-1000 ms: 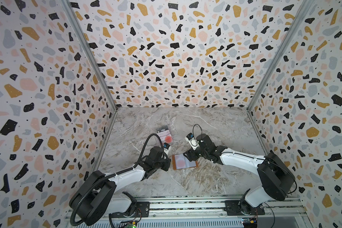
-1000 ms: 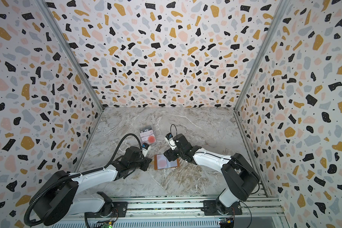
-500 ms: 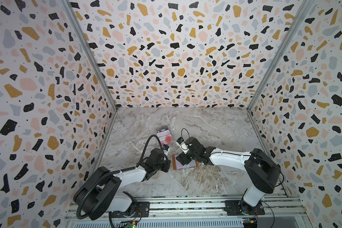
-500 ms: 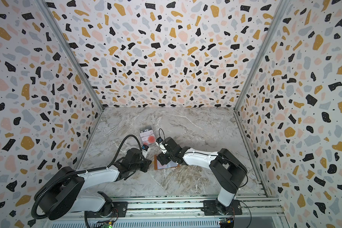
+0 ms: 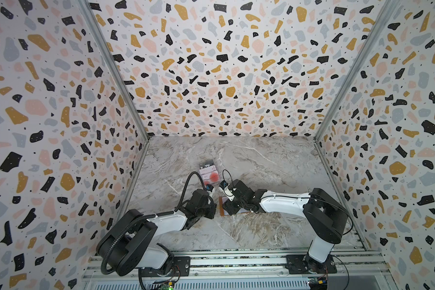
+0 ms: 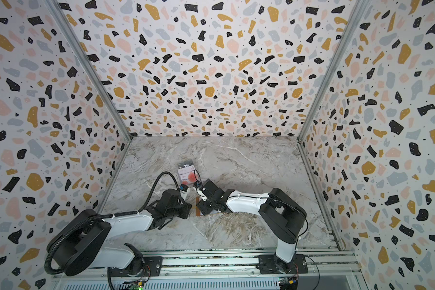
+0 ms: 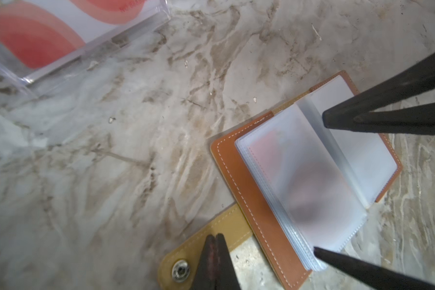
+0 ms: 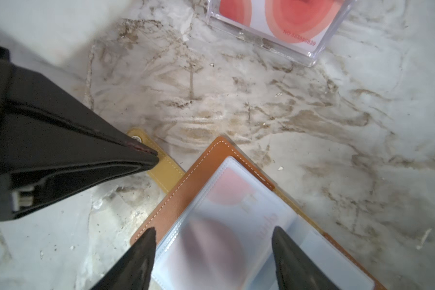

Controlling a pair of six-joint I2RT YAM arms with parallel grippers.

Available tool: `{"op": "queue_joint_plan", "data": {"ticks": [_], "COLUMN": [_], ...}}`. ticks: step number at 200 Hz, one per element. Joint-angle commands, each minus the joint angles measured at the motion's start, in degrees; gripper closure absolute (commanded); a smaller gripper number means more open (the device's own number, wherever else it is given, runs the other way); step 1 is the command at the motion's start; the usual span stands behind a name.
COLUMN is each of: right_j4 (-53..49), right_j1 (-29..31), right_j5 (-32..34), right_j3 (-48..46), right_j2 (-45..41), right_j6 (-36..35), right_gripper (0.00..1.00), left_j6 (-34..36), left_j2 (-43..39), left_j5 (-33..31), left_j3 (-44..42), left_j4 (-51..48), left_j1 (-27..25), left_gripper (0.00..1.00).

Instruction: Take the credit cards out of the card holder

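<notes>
The card holder (image 7: 239, 190) lies open on the marble table, tan leather with a stack of frosted sleeves (image 8: 236, 226). A white credit card with red circles (image 8: 227, 184) shows blurred through the top sleeve. My left gripper (image 7: 215, 237) is shut, its tips resting on the holder's snap strap (image 7: 226, 226); the right wrist view shows those tips (image 8: 152, 154) on the strap. My right gripper (image 8: 214, 236) is open, its fingers (image 7: 337, 120) straddling the sleeve stack. In both top views the two grippers (image 5: 212, 209) (image 6: 202, 208) meet over the holder (image 5: 221, 206).
A clear plastic case (image 8: 312, 54) holding white-and-red cards and a dark "Vip" card (image 5: 207, 166) lies just beyond the holder, toward the back wall. Terrazzo walls enclose the table on three sides; a metal rail (image 5: 236, 261) runs along the front.
My right gripper has moved left and down over the open holder, and its fingers now straddle the sleeves. The left gripper has stayed shut on the strap.
</notes>
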Motion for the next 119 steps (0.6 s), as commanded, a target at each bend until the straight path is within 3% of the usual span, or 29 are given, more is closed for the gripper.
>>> {"op": "queue_joint_plan", "data": {"ticks": [1,78,119], "right_j4": [-1.9,-4.1,-5.0], "right_j1": [0.2,0.3,0.3], "right_j5": [0.8,4.1,5.5], "right_j3": [1.3,1.9,1.9], "right_j2": [0.5,2.3,2.0], "right_j6": [-0.5,-0.5,-0.3], "right_gripper": [0.27,0.28,0.34], "left_j6": [-0.9,-1.1,-1.2], "left_j2": [0.5,2.0,2.6], "left_j5": [-0.7,-1.3,-1.6], "left_j3": [-0.6,0.1,0.5], "left_j4": [1.2,0.5,0.5], "left_j1": [-0.2,-0.2,-0.3], "left_gripper": [0.96,0.96,0.97]}}
